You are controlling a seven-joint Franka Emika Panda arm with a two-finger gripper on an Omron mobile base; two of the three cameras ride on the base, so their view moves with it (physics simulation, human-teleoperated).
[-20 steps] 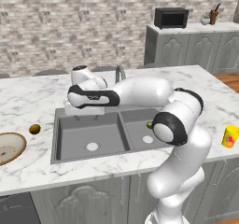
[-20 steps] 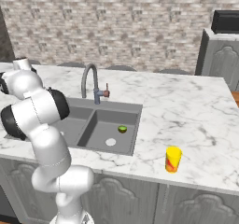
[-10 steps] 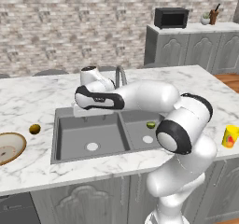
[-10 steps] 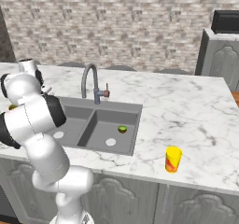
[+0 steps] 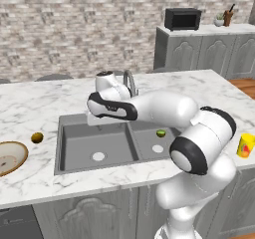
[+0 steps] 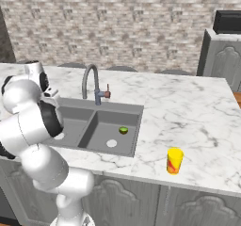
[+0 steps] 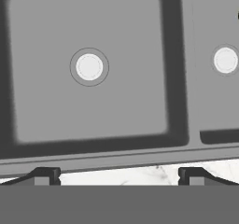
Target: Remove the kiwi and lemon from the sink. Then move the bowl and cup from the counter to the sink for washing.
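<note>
Grey sink (image 5: 74, 146): green fruit (image 5: 161, 133) in right basin | marble counter (image 6: 197, 112): cup (image 6: 174, 161), bowl (image 5: 9, 157) | my gripper (image 7: 119, 175) spread wide, holding nothing

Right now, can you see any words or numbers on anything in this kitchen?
No readable words or numbers anywhere.
cup: a red-orange mark on its yellow side, only a blurred shape, not letters.
microwave: dark front, too small and far to show any label.

No legible text; perhaps an unreadable mark on the cup (image 6: 174, 161)
</note>
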